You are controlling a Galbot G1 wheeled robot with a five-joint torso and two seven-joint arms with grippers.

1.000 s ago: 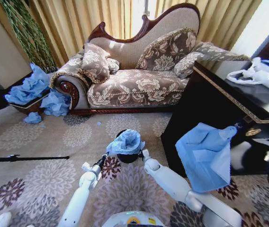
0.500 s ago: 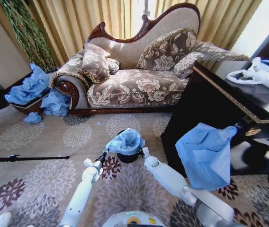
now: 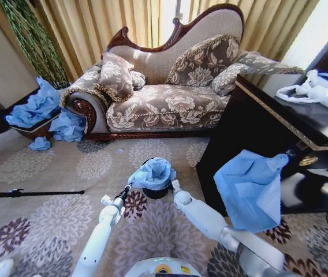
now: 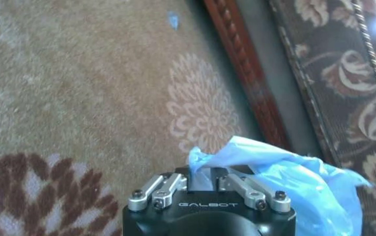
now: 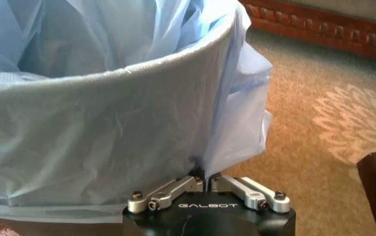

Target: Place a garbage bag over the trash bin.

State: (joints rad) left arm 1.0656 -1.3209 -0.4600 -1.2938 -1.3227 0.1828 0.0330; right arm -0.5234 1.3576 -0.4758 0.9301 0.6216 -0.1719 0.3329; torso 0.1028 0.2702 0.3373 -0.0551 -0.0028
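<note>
The light-blue garbage bag (image 3: 152, 172) is draped over the mouth of the small black trash bin (image 3: 155, 193) on the carpet in front of the sofa. My left gripper (image 3: 127, 188) is at the bin's left side, opening at a bunched edge of the garbage bag (image 4: 260, 164). My right gripper (image 3: 172, 184) is at the bin's right side, shut on the garbage bag's hem (image 5: 230, 123). In the right wrist view the plastic is stretched over the bin's round rim and hangs down its wall. The bin's base is visible between both arms.
A patterned sofa (image 3: 164, 104) stands behind the bin. A dark cabinet (image 3: 250, 127) rises at the right, with a large blue plastic sheet (image 3: 249, 187) hanging on its front and white bags (image 3: 320, 92) on top. More blue plastic (image 3: 43, 112) lies far left. A black rod (image 3: 31, 193) lies on the carpet.
Both grippers have moved slightly at the bin; the left one is opening while the right one keeps hold of the bag. The bag sits a little closer around the rim.
</note>
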